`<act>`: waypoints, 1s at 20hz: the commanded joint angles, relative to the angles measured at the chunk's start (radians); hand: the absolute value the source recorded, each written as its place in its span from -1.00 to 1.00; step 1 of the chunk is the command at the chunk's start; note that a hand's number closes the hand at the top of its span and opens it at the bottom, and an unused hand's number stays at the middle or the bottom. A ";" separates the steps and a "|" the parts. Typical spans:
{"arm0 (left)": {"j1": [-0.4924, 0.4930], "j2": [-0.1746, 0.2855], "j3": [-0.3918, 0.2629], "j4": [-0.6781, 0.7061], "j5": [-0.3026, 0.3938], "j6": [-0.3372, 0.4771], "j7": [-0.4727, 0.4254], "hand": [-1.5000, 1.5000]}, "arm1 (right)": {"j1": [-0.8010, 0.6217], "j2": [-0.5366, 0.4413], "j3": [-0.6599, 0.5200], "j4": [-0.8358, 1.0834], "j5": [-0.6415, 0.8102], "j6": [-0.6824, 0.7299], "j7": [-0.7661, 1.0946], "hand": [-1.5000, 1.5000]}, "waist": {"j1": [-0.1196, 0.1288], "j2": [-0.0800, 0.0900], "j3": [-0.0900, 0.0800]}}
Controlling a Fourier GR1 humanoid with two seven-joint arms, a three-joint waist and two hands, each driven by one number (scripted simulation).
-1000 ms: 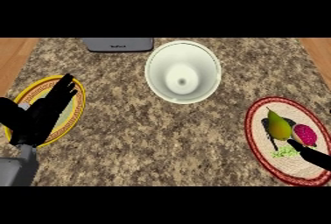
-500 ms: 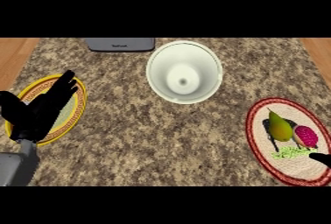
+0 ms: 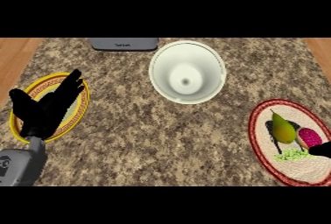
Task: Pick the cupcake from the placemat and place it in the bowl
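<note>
The cupcake [image 3: 310,137], pink-topped, sits on the red-rimmed woven placemat [image 3: 260,114] at the right, beside a green pear [image 3: 282,128]. The white bowl [image 3: 187,72] stands upright at the top centre with nothing in it. Only a black tip of my right hand [image 3: 322,150] shows at the view's right edge, just below the cupcake; whether it touches the cupcake cannot be told. At the left, my left hand [image 3: 45,109] rests open, fingers up, over a yellow plate.
A yellow-rimmed plate [image 3: 82,94] lies under the left hand. A small green patch shows on the placemat in front of the pear. A grey flat object [image 3: 124,43] sits at the counter's back edge. Wooden floor shows past both side edges.
My right hand has slid toward the right edge, so less of it shows over the placemat. The left hand has barely moved.
</note>
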 commanded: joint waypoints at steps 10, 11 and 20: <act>-0.098 -0.018 0.073 0.032 -0.017 -0.044 0.075 0.00 | -0.153 0.117 0.053 0.030 0.077 0.241 0.276 -1.00 | -0.014 -0.002 0.002; 0.028 -0.021 0.074 -0.065 -0.026 -0.051 0.051 0.00 | -0.055 0.092 -0.013 0.013 0.074 0.263 0.202 -1.00 | -0.013 -0.004 0.002; -0.001 -0.045 0.111 -0.046 -0.060 -0.089 0.079 0.00 | -0.148 0.209 -0.023 0.157 0.207 0.351 0.207 -1.00 | -0.007 -0.002 0.002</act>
